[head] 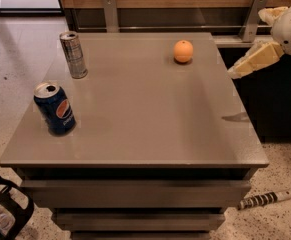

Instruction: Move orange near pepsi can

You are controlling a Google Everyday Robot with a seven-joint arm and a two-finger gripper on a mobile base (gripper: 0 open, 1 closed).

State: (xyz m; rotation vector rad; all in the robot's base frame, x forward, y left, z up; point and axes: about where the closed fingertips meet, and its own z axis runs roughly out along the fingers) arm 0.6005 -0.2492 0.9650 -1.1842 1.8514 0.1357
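**A:** On the grey table (145, 119), where is the orange found?

**B:** The orange (183, 51) is seen toward the far right corner, well apart from the pepsi can (55, 109). That can is stood upright near the left edge, with a silver can (73, 54) behind it.

**A:** And the gripper (252, 60)?

**B:** It is held in the air beyond the table's right edge, with nothing touched — it is fully open.
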